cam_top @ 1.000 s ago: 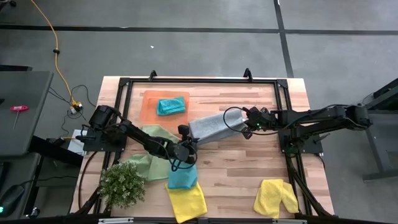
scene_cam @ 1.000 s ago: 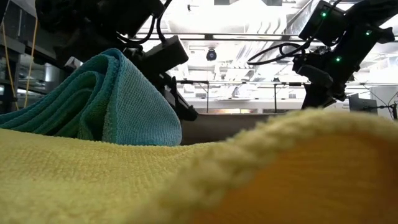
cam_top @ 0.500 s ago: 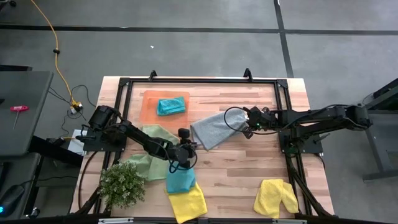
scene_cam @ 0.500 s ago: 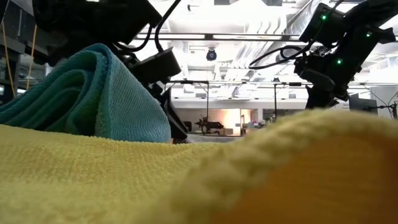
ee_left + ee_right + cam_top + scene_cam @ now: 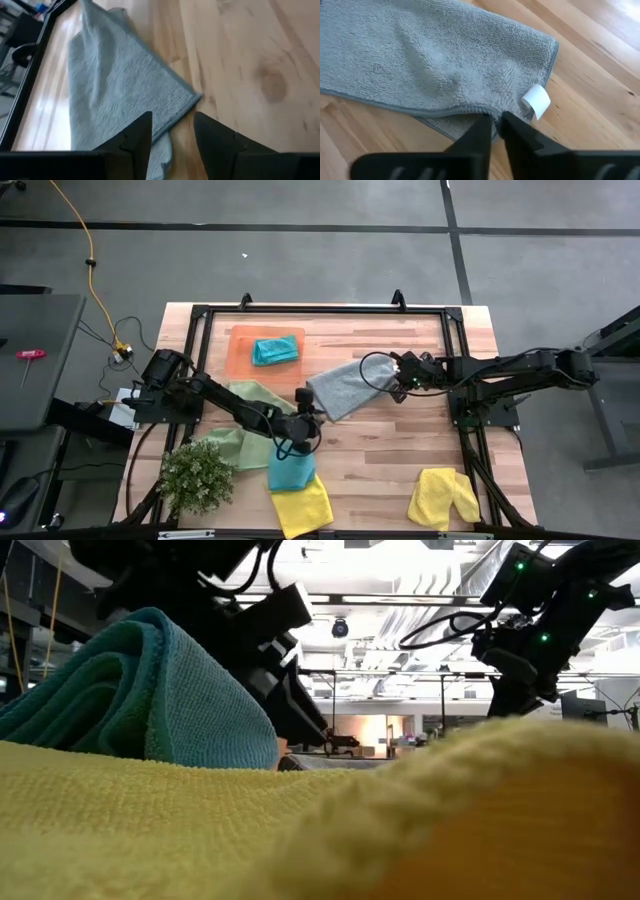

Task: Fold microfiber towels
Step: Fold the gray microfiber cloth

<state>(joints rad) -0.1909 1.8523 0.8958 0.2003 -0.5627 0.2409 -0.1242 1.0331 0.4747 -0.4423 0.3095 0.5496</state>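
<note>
Plainly, the soft grey microfiber towel [image 5: 345, 387] lies folded mid-table on the pale wooden table [image 5: 400, 460]; its small white label [image 5: 536, 99] shows no readable writing. My right gripper [image 5: 495, 125] pinches its edge narrowly. My left gripper [image 5: 170, 131] stands spread over its corner, holding nothing.

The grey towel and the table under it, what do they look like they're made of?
Grey towel: soft, matte pile fabric, probably microfibre; fuzzy nap, stitched edge and small white tag show. Table: looks like light wood with a smooth finish; plank seams and grain lines show, plus a knot in the left wrist view.
</note>
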